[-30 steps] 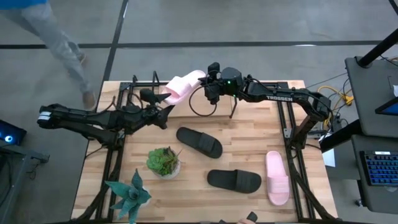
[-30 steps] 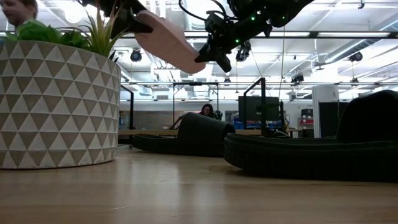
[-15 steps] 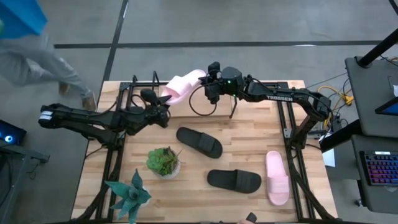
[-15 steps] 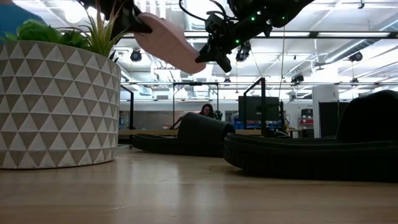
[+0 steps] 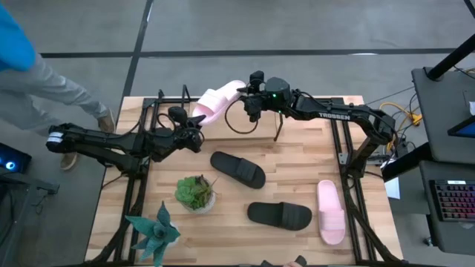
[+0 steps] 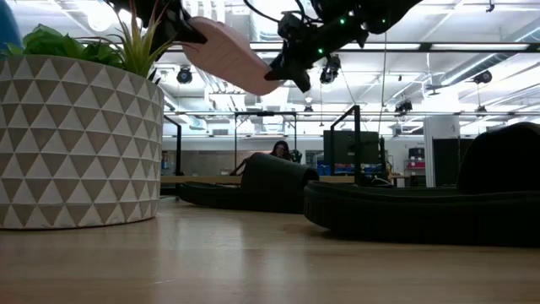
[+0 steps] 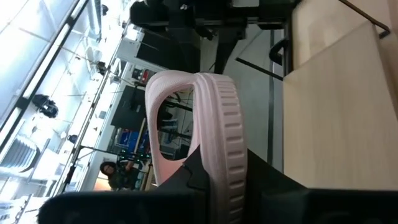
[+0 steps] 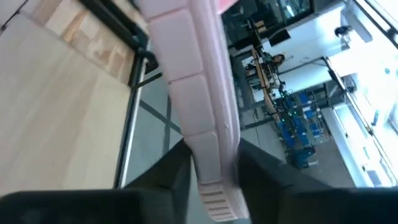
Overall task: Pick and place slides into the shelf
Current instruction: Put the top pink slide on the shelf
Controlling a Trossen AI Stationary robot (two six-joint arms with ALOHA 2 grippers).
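A pale pink slide (image 5: 219, 99) hangs tilted above the far left of the table, over the left end of the pale wooden shelf. My left gripper (image 5: 196, 124) is shut on its left end. My right gripper (image 5: 248, 101) reaches in from the right, its fingers standing close on either side of the slide's other end (image 8: 208, 155). The low view shows the slide (image 6: 226, 54) well above the tabletop. Two black slides (image 5: 237, 169) (image 5: 279, 215) and a second pink slide (image 5: 331, 211) lie flat on the wood. My left gripper pinches the sole at the slide's left end (image 7: 227, 182) between its two fingers, one on each face of the sole, so the ribbed edge faces the wrist camera. The strap (image 7: 166, 118) lies farther out. The slide is lifted clear. My right gripper: I cannot tell whether its fingers (image 8: 177, 171) touch the sole.
Two potted plants (image 5: 196, 191) (image 5: 154, 231) stand at the near left, the patterned pot (image 6: 80, 143) filling the low view's left. Black arm-mount frames run along both table sides. A person (image 5: 44, 70) walks past beyond the far left corner.
My left gripper has shut on the pink slide's left end, which stays in the air. My right gripper has risen slightly at the slide's other end. The person behind the table has walked on.
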